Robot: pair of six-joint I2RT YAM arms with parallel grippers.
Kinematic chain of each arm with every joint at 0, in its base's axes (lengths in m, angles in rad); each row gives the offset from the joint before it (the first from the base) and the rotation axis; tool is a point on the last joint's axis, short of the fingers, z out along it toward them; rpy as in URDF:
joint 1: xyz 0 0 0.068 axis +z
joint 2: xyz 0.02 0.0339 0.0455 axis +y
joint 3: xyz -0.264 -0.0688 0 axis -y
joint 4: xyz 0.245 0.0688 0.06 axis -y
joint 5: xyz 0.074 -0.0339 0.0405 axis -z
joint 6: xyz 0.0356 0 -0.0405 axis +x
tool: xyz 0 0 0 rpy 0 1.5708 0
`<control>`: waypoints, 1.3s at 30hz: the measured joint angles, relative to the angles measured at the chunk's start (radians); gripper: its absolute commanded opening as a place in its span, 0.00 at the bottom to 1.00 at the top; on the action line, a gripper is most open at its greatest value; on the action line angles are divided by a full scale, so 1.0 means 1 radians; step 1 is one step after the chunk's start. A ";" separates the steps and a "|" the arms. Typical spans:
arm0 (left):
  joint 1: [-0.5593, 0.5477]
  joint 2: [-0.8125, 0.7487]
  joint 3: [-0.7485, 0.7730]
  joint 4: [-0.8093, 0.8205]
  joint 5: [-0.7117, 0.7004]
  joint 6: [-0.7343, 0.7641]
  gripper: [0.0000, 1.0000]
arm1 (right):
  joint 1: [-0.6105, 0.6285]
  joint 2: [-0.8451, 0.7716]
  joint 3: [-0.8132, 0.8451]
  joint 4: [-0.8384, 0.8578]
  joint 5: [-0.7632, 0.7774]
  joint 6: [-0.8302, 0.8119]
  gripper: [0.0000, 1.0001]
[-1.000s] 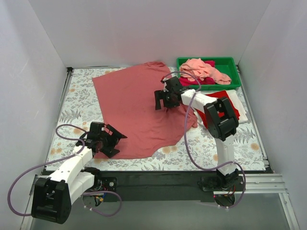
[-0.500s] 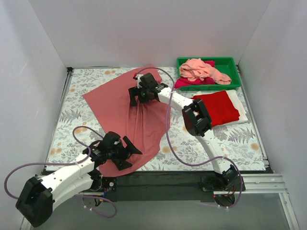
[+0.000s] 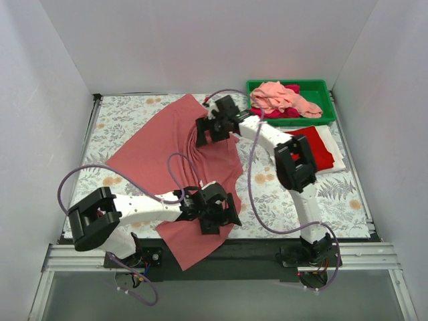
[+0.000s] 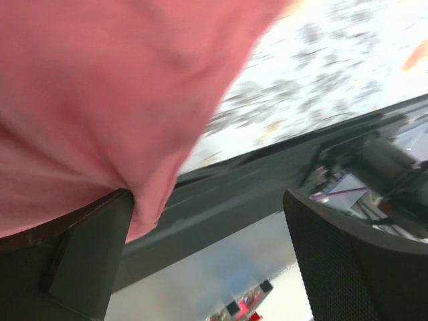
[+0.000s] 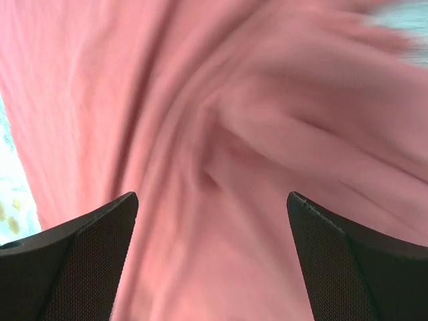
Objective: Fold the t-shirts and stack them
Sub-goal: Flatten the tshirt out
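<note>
Left wrist view: left gripper [image 4: 207,195] gaping wide, dusty rose t-shirt [image 4: 80,100] lying beneath one finger [image 4: 80,254] at the table's [image 4: 348,67] near edge | right wrist view: right gripper [image 5: 208,200] spreading wide over the bunched rose cloth, contact unclear | top view: shirt lying mid-table, hem hanging off the near edge, red t-shirt [image 3: 318,150] sitting far right.

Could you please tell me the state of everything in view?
dusty rose t-shirt: unfolded, rumpled, corner over the near edge of the table.
white t-shirt: flat, bottom of stack.
red t-shirt: folded, on top of it.
salmon pink t-shirt: crumpled in green bin.
magenta t-shirt: crumpled, under the salmon one.
left gripper: open, cloth beneath one finger.
right gripper: open, above rose cloth.
</note>
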 measured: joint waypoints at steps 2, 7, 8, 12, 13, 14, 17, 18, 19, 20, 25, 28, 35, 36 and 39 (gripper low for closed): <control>-0.009 0.059 0.074 0.013 -0.019 0.019 0.93 | -0.075 -0.105 -0.081 -0.005 -0.004 -0.006 0.98; -0.009 0.158 0.239 0.026 -0.046 0.103 0.93 | -0.264 -0.478 -0.309 -0.026 0.079 -0.037 0.98; -0.009 0.166 0.267 0.026 -0.058 0.117 0.93 | -0.284 -0.565 -0.349 -0.028 0.096 -0.039 0.98; -0.010 0.109 0.280 -0.001 -0.136 0.140 0.93 | -0.275 -0.874 -0.547 -0.012 0.177 -0.040 0.98; -0.010 0.073 0.265 -0.007 -0.164 0.140 0.94 | -0.269 -0.933 -0.595 0.000 0.196 -0.031 0.98; -0.011 0.025 0.235 -0.010 -0.196 0.139 0.93 | -0.260 -0.997 -0.657 0.008 0.213 -0.023 0.98; -0.011 -0.184 0.154 -0.084 -0.314 0.123 0.94 | -0.255 -1.184 -0.871 0.025 0.238 0.051 0.98; -0.011 -0.250 0.142 -0.113 -0.363 0.111 0.94 | -0.256 -1.230 -0.935 0.028 0.232 0.079 0.98; -0.011 -0.319 0.130 -0.143 -0.415 0.094 0.95 | -0.258 -1.278 -1.009 0.060 0.222 0.111 0.98; -0.011 -0.383 0.116 -0.169 -0.478 0.074 0.95 | -0.260 -1.337 -1.106 0.099 0.199 0.160 0.98; -0.002 -0.504 0.074 -0.343 -0.705 0.023 0.95 | -0.214 -1.471 -1.382 0.212 0.097 0.288 0.98; 0.044 -0.473 0.073 -0.411 -0.778 0.017 0.95 | -0.054 -1.418 -1.402 0.277 0.126 0.339 0.98; 0.505 -0.394 0.053 -0.211 -0.610 0.236 0.96 | 0.249 -1.074 -1.276 0.355 0.235 0.407 0.98; 0.546 -0.372 0.054 -0.189 -0.592 0.262 0.97 | 0.275 -1.032 -1.250 0.356 0.257 0.410 0.98; 0.656 -0.267 0.069 -0.125 -0.495 0.343 0.97 | 0.337 -0.877 -1.159 0.373 0.305 0.414 0.98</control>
